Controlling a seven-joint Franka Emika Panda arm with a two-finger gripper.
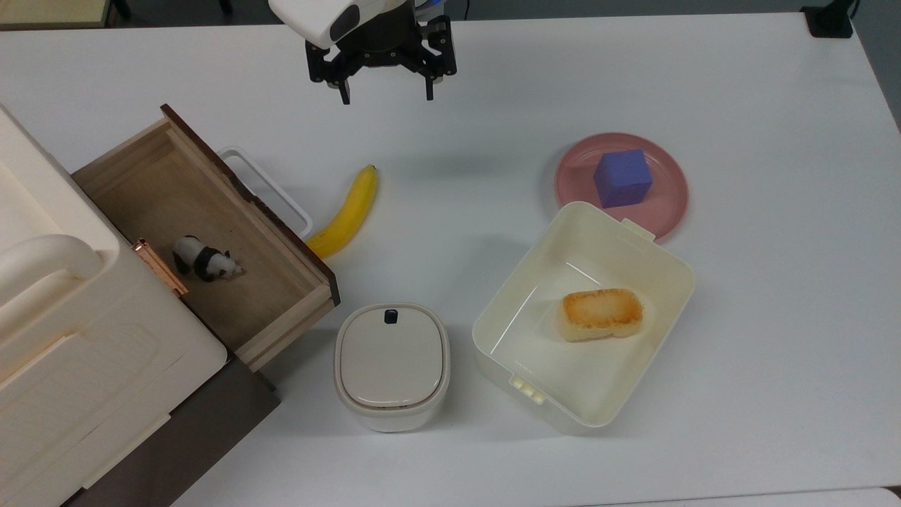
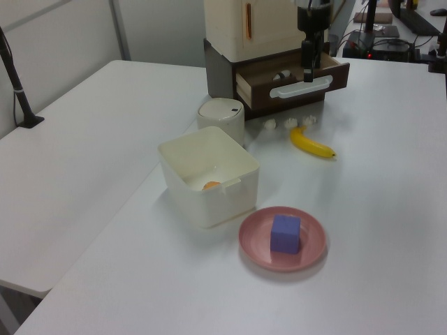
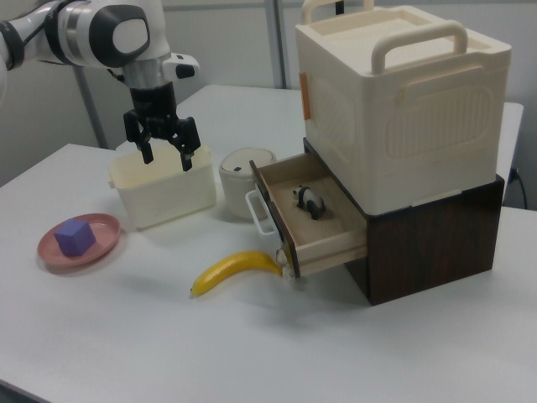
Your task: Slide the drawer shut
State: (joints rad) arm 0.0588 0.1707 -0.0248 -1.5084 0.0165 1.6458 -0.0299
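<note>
The drawer (image 1: 169, 197) stands pulled out of the cabinet (image 1: 84, 366), at the top view's left. It is a light-wood box with a dark brown front panel and a white loop handle (image 1: 267, 186). A small panda figure (image 1: 206, 259) lies inside it. My gripper (image 1: 387, 95) hangs open above the table near the far edge, up and right of the handle in the top view, touching nothing. In the right view the gripper (image 3: 168, 159) hovers left of the open drawer (image 3: 315, 222). From the left view the drawer (image 2: 293, 77) faces forward with the gripper (image 2: 307, 73) in front of it.
A banana (image 1: 348, 215) lies just in front of the handle. A lidded cream container (image 1: 391, 362) stands beside the drawer's near corner. An open cream tub (image 1: 676, 267) holds a piece of bread (image 1: 600, 314). Behind it a pink plate (image 1: 669, 204) carries a blue cube (image 1: 622, 177).
</note>
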